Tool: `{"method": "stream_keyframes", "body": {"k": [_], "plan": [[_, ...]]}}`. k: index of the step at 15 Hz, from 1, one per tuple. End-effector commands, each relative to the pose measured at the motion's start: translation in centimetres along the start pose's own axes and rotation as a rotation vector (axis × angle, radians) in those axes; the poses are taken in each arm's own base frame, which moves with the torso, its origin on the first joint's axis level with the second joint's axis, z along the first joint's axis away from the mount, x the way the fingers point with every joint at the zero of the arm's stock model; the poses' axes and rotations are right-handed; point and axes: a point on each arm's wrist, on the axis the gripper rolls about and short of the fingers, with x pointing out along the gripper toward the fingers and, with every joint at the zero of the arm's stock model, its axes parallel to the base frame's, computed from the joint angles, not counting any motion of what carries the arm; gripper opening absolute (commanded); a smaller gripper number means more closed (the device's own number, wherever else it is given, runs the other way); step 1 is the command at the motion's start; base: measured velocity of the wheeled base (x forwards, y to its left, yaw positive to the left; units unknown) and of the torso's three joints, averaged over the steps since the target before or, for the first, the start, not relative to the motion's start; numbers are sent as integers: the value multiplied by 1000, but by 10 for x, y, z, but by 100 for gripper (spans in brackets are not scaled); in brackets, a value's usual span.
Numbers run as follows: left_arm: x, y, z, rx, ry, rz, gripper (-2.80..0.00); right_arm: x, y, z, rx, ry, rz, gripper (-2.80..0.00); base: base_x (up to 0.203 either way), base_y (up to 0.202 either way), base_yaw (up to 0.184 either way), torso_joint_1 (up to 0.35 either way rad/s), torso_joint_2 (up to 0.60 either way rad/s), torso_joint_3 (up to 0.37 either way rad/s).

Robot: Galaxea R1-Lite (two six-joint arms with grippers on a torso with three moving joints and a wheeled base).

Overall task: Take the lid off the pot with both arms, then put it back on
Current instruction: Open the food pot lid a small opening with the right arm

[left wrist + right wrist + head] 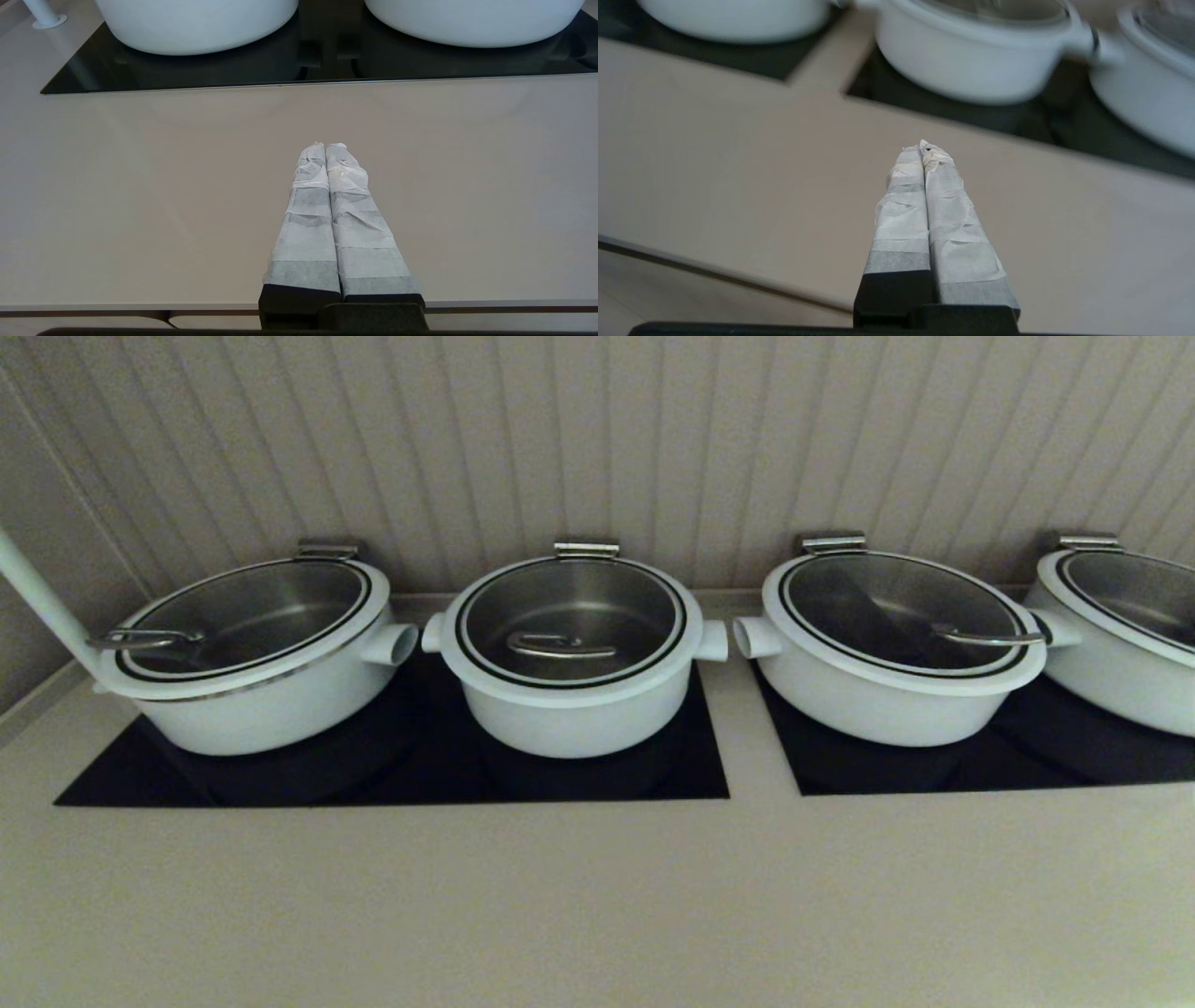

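The pot [574, 709] is the narrower white one, second from the left, on a black cooktop. Its glass lid [571, 607] sits on it, with the curved steel bar handle [560, 646] at the centre. Neither arm shows in the head view. In the left wrist view my left gripper [325, 145] is shut and empty, low over the beige counter near its front edge, well short of the pot [472, 23]. In the right wrist view my right gripper [922, 145] is shut and empty over the counter, with the pot [733, 18] far ahead to one side.
Three wider white pots with glass lids stand in the same row: one left [261, 700] and two right [887, 691] [1120, 653]. Two black cooktops [653, 775] [1027, 765] lie against a ribbed wall. A white pole [42, 602] rises at far left. Beige counter [597, 896] lies in front.
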Motion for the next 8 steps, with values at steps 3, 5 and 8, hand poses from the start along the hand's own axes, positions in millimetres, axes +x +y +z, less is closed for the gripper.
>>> {"method": "stream_keyframes", "body": {"k": [3,5,8], "plan": [[0,0,0,0,0,1,-280,15,-8,45,15,18,138,-280,0,0,0,0,0,0],[0,0,0,0,0,0,-280,27,-12,64,28,29,253,-280,0,0,0,0,0,0],[0,0,0,0,0,0,-280,51,-15,83,57,42,468,-280,0,0,0,0,0,0]]}}
